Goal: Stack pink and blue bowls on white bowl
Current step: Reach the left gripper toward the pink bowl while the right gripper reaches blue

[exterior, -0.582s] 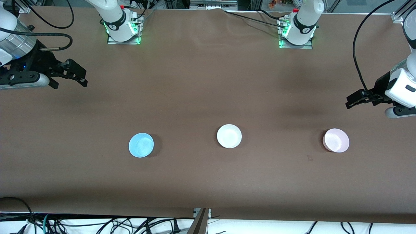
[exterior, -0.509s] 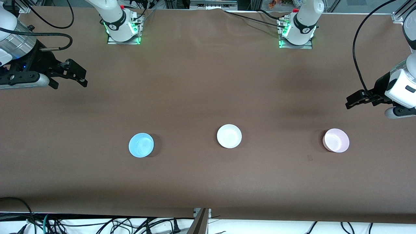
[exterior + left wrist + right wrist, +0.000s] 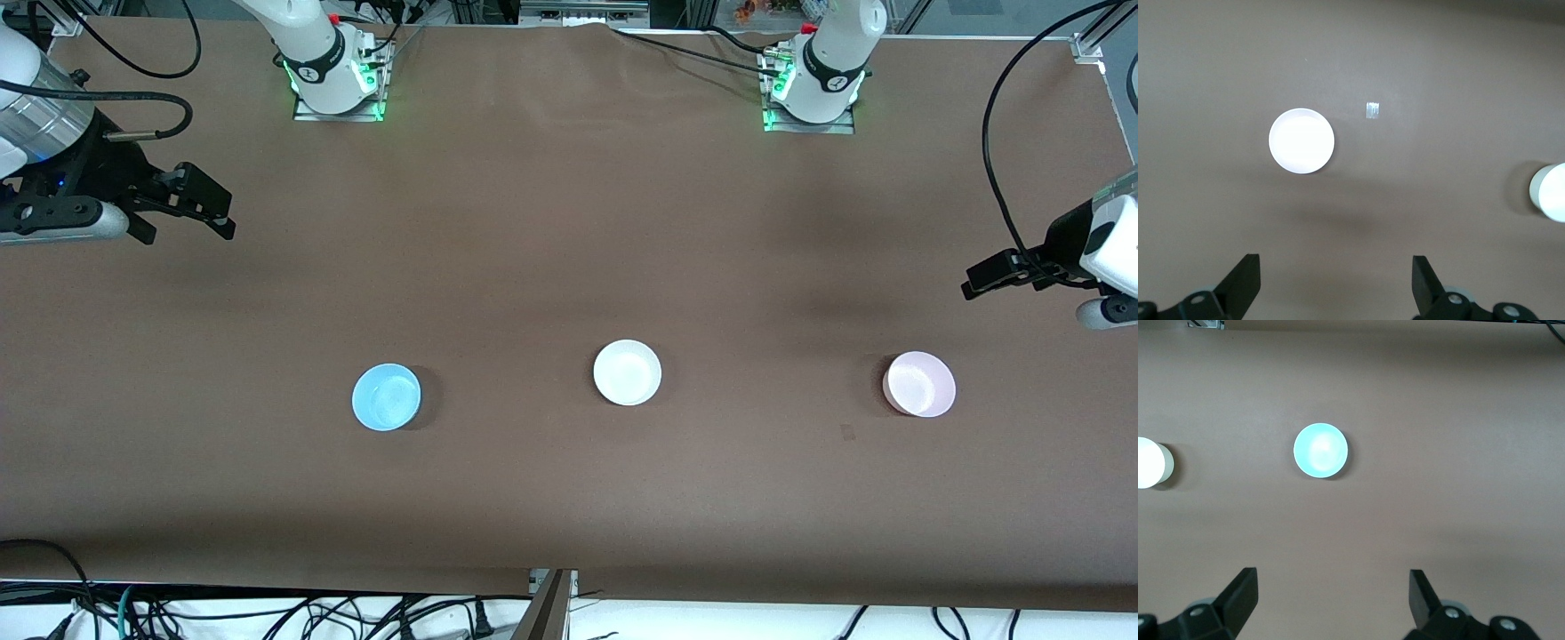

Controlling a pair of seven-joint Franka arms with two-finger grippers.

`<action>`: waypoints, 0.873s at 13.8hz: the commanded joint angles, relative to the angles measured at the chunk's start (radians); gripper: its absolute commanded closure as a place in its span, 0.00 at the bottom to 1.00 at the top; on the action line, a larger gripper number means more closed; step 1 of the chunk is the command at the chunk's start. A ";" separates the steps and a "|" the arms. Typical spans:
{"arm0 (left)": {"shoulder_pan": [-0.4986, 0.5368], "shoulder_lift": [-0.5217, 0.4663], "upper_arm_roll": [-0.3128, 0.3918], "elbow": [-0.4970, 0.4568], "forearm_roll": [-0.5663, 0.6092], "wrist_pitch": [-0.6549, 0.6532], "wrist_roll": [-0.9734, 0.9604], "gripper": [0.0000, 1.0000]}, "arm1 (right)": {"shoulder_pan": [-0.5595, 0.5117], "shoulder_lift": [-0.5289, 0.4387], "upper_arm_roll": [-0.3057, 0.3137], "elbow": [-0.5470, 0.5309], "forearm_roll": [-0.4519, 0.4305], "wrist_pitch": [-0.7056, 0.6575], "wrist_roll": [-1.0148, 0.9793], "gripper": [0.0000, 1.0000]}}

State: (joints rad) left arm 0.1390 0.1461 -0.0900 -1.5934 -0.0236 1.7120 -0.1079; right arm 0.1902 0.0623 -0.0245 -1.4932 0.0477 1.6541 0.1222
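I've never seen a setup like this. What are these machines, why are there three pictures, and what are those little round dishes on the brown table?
These are two robot arms bolted along one edge of a brown table. The wide picture comes from a high camera facing them. The other two come from cameras on each arm's wrist, looking down past its fingers.

Each arm ends in a two-finger gripper. The left gripper hangs over the table's end above the pink bowl; the right gripper hangs over the other end. Both are open and hold nothing.

Three small bowls sit apart in a row: the blue bowl, the white bowl in the middle, then the pink one. Nothing is stacked yet.
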 commanded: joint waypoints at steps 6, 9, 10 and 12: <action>0.208 0.252 -0.002 0.012 -0.001 0.211 0.321 0.00 | -0.008 0.002 0.002 0.010 0.015 0.000 0.005 0.00; 0.212 0.331 0.000 0.012 0.005 0.294 0.338 0.00 | -0.012 0.005 0.001 0.010 0.012 0.000 0.011 0.00; 0.209 0.358 0.000 0.012 0.002 0.319 0.323 0.00 | -0.012 0.007 0.001 0.011 0.011 0.000 0.011 0.00; 0.211 0.414 0.000 0.009 0.001 0.382 0.284 0.00 | -0.011 0.011 0.003 0.010 0.001 -0.004 0.008 0.00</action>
State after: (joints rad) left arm 0.3509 0.5191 -0.0877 -1.6047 -0.0195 2.0597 0.2017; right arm 0.1855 0.0656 -0.0267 -1.4933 0.0476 1.6546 0.1222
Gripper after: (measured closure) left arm 0.000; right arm 0.000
